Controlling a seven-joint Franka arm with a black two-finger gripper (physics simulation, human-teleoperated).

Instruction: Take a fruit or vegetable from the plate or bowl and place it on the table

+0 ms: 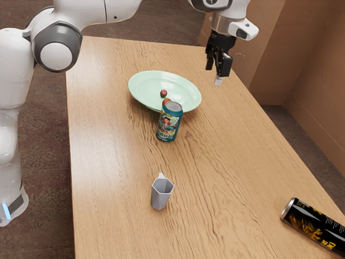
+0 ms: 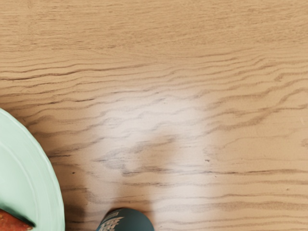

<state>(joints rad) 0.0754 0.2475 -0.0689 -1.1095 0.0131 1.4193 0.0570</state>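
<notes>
The jaws stand apart with nothing between them, raised above the table beyond the plate's side. The task's food is on the pale green plate: a small dark red fruit and an orange-red one, partly hidden by the teal can in the exterior view. The plate's raised rim probably keeps round pieces from rolling off. That can stands upright on its base beside the plate, so a low approach could knock it. The grey cup sits mouth up, its contents unclear; the black can lies on its side.
</notes>
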